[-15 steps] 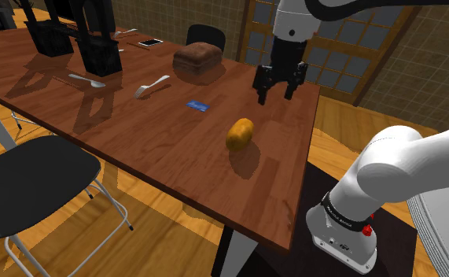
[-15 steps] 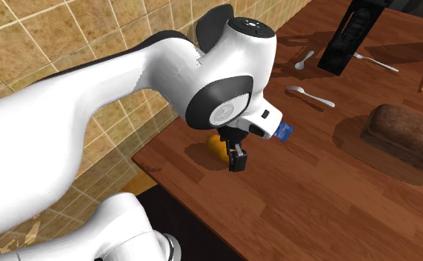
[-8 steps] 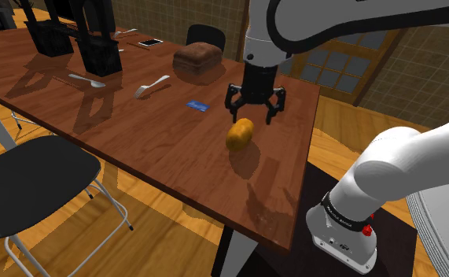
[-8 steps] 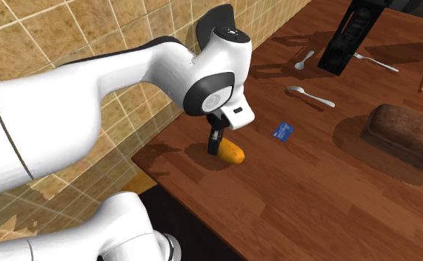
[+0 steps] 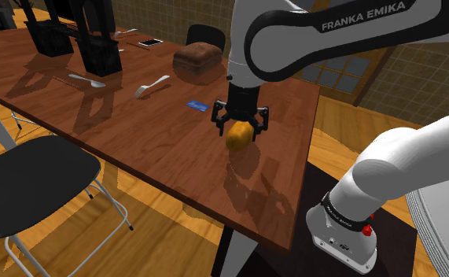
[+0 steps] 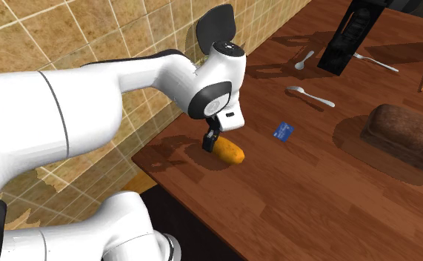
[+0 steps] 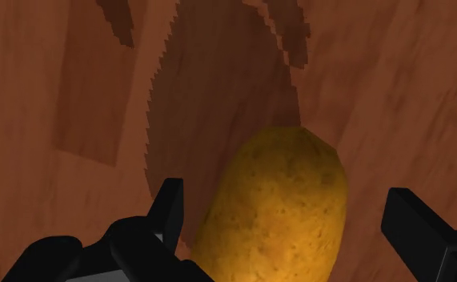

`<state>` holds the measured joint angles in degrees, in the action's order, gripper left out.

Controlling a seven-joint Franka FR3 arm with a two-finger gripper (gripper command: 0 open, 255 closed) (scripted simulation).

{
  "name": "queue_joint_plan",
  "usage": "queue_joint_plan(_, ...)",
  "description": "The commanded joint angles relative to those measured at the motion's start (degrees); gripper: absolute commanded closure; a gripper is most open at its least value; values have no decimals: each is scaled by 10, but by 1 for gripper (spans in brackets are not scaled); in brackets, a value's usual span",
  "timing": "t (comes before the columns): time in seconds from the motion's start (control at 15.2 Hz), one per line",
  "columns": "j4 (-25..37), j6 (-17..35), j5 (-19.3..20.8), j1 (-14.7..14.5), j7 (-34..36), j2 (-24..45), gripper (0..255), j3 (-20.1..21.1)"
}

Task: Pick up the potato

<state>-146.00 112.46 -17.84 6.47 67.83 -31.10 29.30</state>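
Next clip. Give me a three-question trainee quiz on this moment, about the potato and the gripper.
1. True or false: the gripper is shut on the potato.
2. Which thing lies nearest the potato on the table? A) the blue card B) the fork C) the brown loaf
3. Fill in: in the wrist view the potato lies ___ the two fingers.
Key: 1 false, the gripper is open around the potato; 2 A; 3 between.

matt speckled potato (image 7: 276, 210) on a glossy wooden table (image 5: 167, 149).
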Motion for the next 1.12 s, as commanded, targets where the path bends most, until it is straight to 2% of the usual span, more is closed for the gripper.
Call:
queue_joint_plan(0.0, -12, 18, -2, 0, 0, 6, 0, 4)
queue_joint_plan(0.2, -15, 23, -3, 0, 0, 8, 0, 6)
queue_joint_plan(0.26, -15, 24, -3, 0, 0, 9, 255, 6)
queue_joint_plan(0.86, -15, 23, -3, 0, 0, 8, 255, 6)
queue_joint_plan(1.06, 1, -3, 0, 0, 0, -3, 255, -1)
